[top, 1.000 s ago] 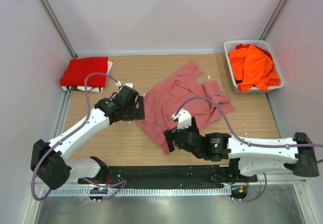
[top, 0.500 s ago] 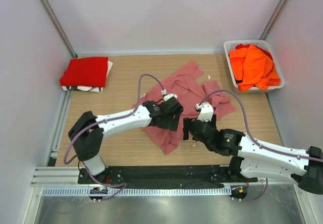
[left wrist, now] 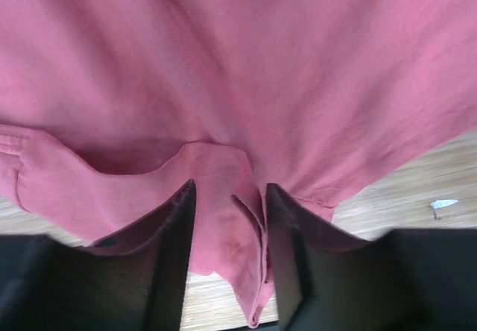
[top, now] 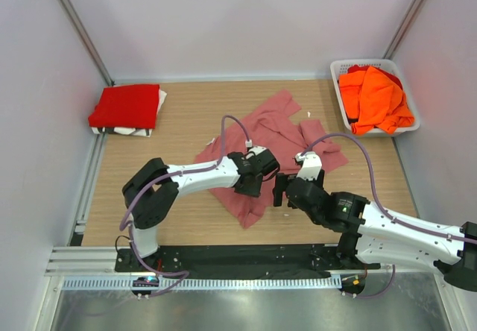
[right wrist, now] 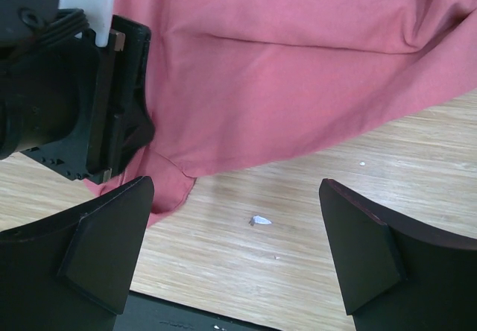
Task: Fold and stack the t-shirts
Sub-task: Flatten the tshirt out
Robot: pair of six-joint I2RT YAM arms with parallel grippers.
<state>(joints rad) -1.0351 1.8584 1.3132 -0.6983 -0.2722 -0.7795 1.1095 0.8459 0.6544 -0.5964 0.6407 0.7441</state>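
Findings for your review.

**Left gripper** (left wrist: 227,253): Its fingers (left wrist: 173,256) stand narrowly apart, and a bunched fold of the pink t-shirt (left wrist: 246,70) stands between them, near the right finger and with a gap to the left one. You may record it as closing on that fold. The hem of the fold hangs down between the fingers, and wooden table (left wrist: 417,189) shows beyond it.

**Right gripper** (right wrist: 235,249): Its jaws are spread wide with nothing between them. They sit over bare wood, near a small white scrap (right wrist: 261,220). The pink t-shirt's near edge lies just ahead of the fingertips and does not touch them. The left gripper's black body sits on the cloth at the upper left of the right wrist view.

**Pink t-shirt**: In the overhead view it lies crumpled and unfolded at the middle of the table (top: 186,107). Both grippers are at its near edge. The left gripper (top: 261,176) is over the cloth and the right gripper (top: 280,189) is just beside it, on your right.

**Other garments**:
- The red t-shirt (top: 127,106) lies folded at the far left corner on top of white cloth (top: 161,98), well apart from both grippers.
- The orange t-shirts (top: 376,96) are heaped in the basket (top: 341,68) at the far right corner.
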